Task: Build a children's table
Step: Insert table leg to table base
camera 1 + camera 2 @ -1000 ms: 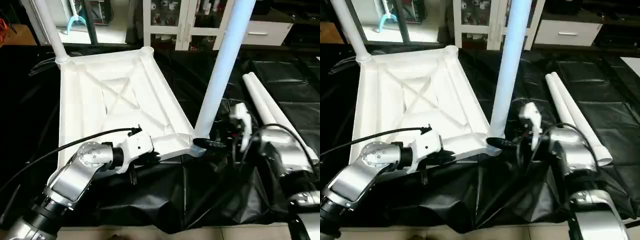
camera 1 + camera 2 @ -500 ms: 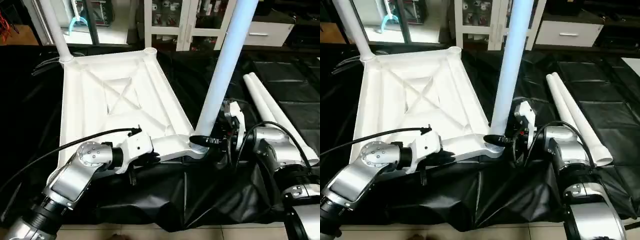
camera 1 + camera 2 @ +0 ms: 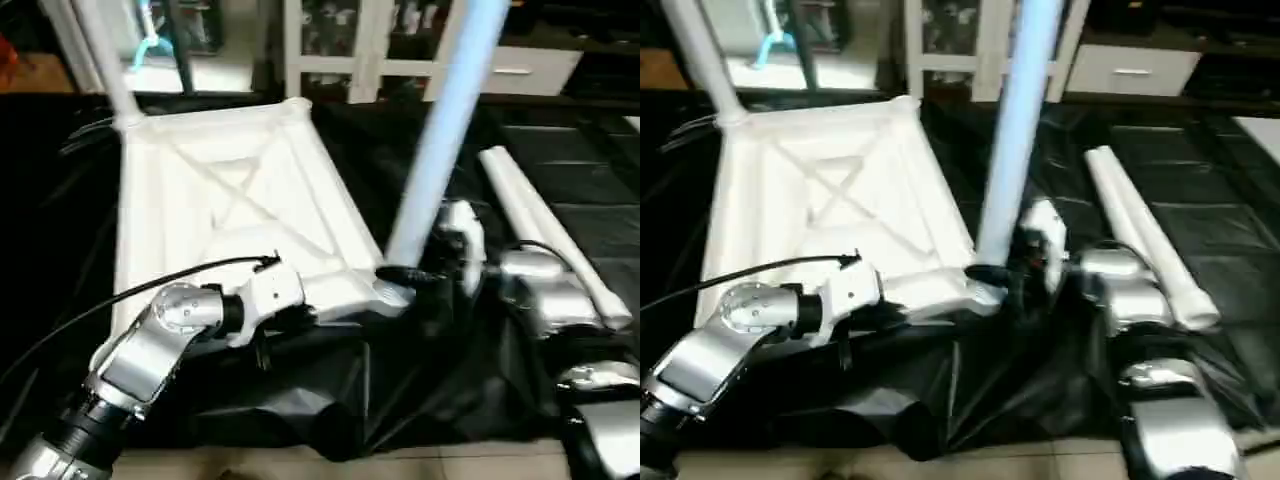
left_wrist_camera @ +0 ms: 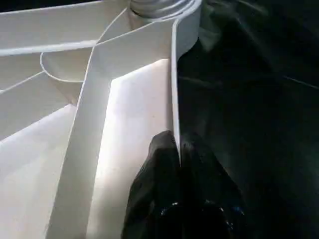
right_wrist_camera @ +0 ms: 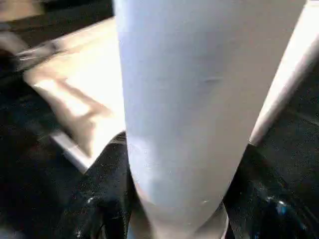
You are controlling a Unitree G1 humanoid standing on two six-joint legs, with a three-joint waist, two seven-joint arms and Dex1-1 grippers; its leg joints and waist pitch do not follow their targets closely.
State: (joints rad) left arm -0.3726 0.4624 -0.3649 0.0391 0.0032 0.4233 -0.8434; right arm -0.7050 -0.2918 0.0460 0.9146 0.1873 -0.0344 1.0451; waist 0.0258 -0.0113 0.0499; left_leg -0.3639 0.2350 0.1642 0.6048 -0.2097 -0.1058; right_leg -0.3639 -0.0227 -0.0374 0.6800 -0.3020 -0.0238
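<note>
The white tabletop (image 3: 230,200) lies upside down on black sheeting, its X-ribs facing up. One white leg (image 3: 100,50) stands in the far left corner socket. Another leg (image 3: 440,130) stands in the near right socket. My left gripper (image 4: 177,142) is shut on the tabletop's thin near rim, close to that socket. My right gripper (image 3: 405,278) reaches in from the right at the base of the near right leg (image 5: 194,99). Its black fingers (image 5: 89,214) press against both sides of the leg.
Two loose white legs (image 3: 1135,230) lie side by side on the black sheet to the right of my right arm. White cabinets and a drawer unit (image 3: 520,65) stand behind the work. The sheet is wrinkled near the front edge (image 3: 330,420).
My right gripper has moved left to the base of the near right leg and its fingers have closed in around it. The left gripper kept its hold on the rim.
</note>
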